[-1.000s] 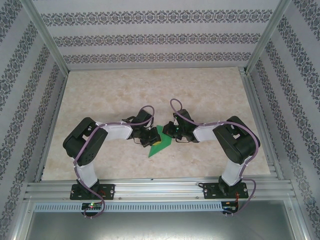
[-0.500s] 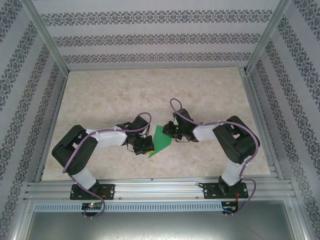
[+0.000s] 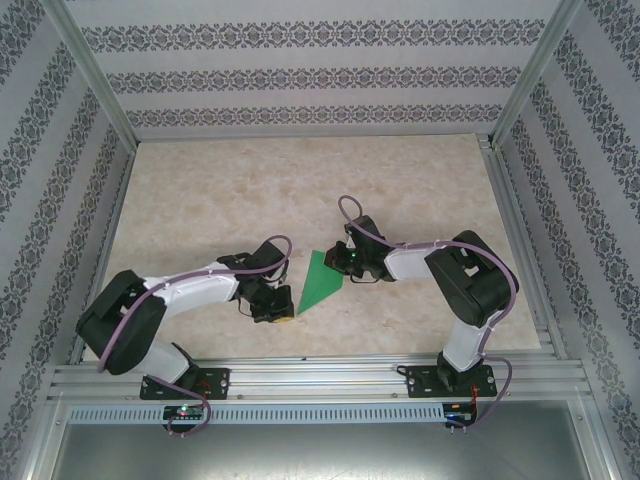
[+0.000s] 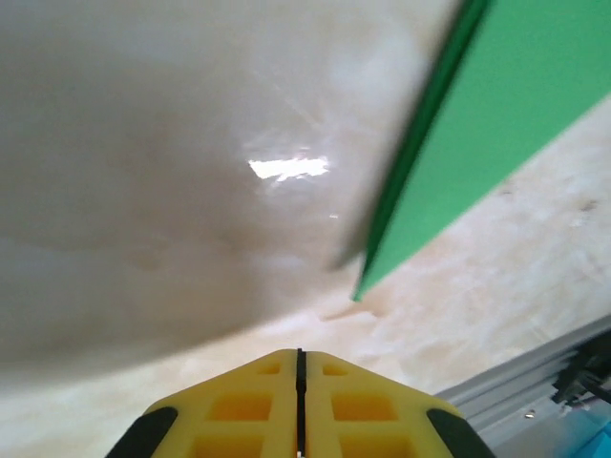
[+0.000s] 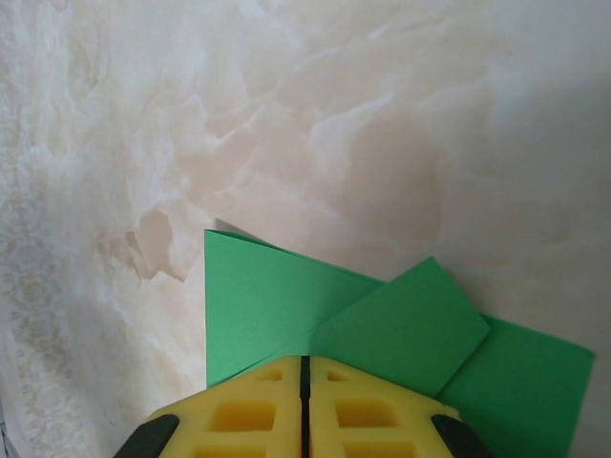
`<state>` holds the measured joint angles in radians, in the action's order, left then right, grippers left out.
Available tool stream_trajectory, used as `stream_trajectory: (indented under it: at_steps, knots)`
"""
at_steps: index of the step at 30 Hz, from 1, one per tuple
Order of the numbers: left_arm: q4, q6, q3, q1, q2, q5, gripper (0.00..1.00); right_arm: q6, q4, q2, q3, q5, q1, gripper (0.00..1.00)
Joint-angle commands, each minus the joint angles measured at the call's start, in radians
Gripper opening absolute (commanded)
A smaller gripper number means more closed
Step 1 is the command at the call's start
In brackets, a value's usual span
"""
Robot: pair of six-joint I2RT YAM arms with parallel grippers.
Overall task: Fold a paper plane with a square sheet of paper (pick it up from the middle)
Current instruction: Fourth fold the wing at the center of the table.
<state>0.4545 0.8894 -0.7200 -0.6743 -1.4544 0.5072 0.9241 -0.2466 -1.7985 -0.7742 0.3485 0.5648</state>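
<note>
The square sheet of paper (image 3: 321, 281) lies on the table as a folded bright-green pointed shape, its tip toward the near edge. My right gripper (image 3: 344, 263) is shut, its yellow fingertips (image 5: 258, 396) resting over the paper's right side, where layered flaps (image 5: 286, 305) spread ahead of them. My left gripper (image 3: 281, 310) is shut, with nothing between its fingers, just left of the paper's near tip. In the left wrist view the green paper (image 4: 477, 124) sits off to the upper right, apart from the left gripper (image 4: 299, 355).
The marble-patterned tabletop (image 3: 300, 190) stretches back to patterned walls. A metal rail (image 3: 320, 375) runs along the near edge.
My left arm has drawn back to the left and toward the near edge, coming off the paper. The right arm and the paper have stayed put.
</note>
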Motion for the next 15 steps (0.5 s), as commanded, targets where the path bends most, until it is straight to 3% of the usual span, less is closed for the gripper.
stream_trajectory:
  at_steps: [1,9,15]
  knots:
    - [-0.025,0.006,-0.031,-0.010,0.052,-0.018,0.13,-0.048,0.194,-0.060,0.019,-0.119,-0.007,0.08]
    - [-0.226,0.044,-0.117,-0.018,-0.131,0.054,0.15,-0.047,0.206,-0.045,0.024,-0.131,0.000,0.09]
    - [-0.115,0.049,-0.082,-0.021,-0.190,0.004,0.12,-0.074,0.208,-0.045,0.013,-0.116,0.000,0.09]
